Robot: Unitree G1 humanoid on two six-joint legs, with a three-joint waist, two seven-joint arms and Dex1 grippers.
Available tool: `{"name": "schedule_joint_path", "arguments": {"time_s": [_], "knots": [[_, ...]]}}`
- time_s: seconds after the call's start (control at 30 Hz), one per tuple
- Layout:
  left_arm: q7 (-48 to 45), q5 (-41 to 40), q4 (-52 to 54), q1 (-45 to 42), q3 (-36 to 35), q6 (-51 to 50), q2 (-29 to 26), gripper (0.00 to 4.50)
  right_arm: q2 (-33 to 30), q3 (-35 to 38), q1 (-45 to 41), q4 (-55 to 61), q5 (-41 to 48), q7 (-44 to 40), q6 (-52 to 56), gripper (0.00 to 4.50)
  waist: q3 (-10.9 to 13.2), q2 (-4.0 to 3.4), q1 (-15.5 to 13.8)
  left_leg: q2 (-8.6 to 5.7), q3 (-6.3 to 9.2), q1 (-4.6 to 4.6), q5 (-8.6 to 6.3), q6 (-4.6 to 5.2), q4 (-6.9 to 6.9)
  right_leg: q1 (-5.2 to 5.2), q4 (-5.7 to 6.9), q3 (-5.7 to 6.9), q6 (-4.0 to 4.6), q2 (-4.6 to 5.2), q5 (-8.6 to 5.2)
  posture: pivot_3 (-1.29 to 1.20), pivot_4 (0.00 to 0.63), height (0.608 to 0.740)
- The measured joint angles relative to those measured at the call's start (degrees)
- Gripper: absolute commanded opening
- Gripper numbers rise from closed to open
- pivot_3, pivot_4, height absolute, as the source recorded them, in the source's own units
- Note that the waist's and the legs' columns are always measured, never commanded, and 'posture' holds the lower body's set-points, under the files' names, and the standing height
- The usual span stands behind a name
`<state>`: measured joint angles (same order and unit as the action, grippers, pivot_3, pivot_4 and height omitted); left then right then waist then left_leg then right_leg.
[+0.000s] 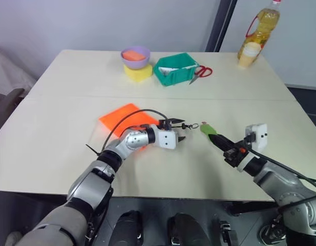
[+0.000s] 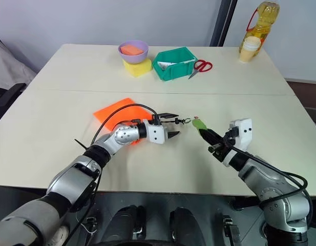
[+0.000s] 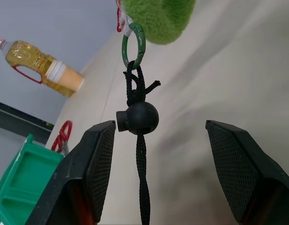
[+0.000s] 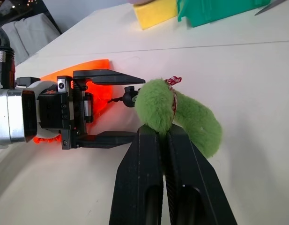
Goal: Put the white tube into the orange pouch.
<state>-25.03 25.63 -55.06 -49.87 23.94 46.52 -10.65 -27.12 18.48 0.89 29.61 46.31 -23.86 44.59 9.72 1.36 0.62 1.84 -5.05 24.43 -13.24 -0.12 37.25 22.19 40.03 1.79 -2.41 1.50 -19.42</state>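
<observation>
Bright orange pouch (image 1: 128, 118) lying flat on the pale table (image 1: 55, 133), partly hidden behind the left arm; thin black cord (image 3: 142, 154) running from it through a round black stopper (image 3: 138, 118) to a green ring (image 3: 133, 45) on a fuzzy green tag (image 4: 179, 115). White tube impossible to make out anywhere. Left gripper (image 1: 179, 129) level above the table, fingers spread wide on either side of the cord, stopper between them, touching neither clearly. Right gripper (image 4: 158, 133) clenched on the green tag, pinching it. Far side: purple bowl (image 1: 135, 55) on a yellow sponge (image 1: 138, 72), green box (image 1: 174, 68), red-handled scissors (image 1: 201, 73), yellow oil bottle (image 1: 259, 32).
</observation>
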Motion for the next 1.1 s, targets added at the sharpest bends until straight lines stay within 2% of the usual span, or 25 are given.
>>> {"name": "schedule_joint_path", "arguments": {"time_s": [0.73,0.83,0.97,1.1], "knots": [[1.5,0.1,-0.1,0.0,0.0,0.0,1.2,3.20,-0.6,-0.1,1.3,1.3,0.0,0.0,0.0,0.00,0.0,0.00,0.0,0.00,0.00,0.00,0.00,0.00,0.01,0.00,0.00,0.00,0.00,0.00,0.00,0.00,0.150,0.737],[1.4,0.1,-0.1,0.0,0.0,0.0,1.4,2.39,-0.6,-0.1,1.4,1.4,0.0,-0.1,0.0,0.00,0.0,0.00,0.0,0.00,0.00,0.00,0.00,0.00,0.01,-0.01,0.00,0.00,0.00,0.00,0.00,0.00,0.150,0.737],[1.4,0.0,-0.2,0.0,0.0,0.0,1.7,0.31,-0.6,-0.1,1.5,1.6,0.1,-0.1,0.0,0.00,0.0,0.00,0.0,0.00,0.00,0.00,0.00,0.00,0.01,0.00,0.00,0.00,0.00,0.00,0.00,0.00,0.150,0.737],[1.4,0.0,-0.2,0.0,0.0,0.0,1.7,0.23,-0.6,-0.1,1.5,1.6,0.1,-0.1,0.0,0.00,0.0,0.00,0.0,0.00,0.00,0.00,0.00,0.00,0.01,-0.01,0.00,0.00,0.00,0.00,0.00,0.00,0.150,0.737]]}}
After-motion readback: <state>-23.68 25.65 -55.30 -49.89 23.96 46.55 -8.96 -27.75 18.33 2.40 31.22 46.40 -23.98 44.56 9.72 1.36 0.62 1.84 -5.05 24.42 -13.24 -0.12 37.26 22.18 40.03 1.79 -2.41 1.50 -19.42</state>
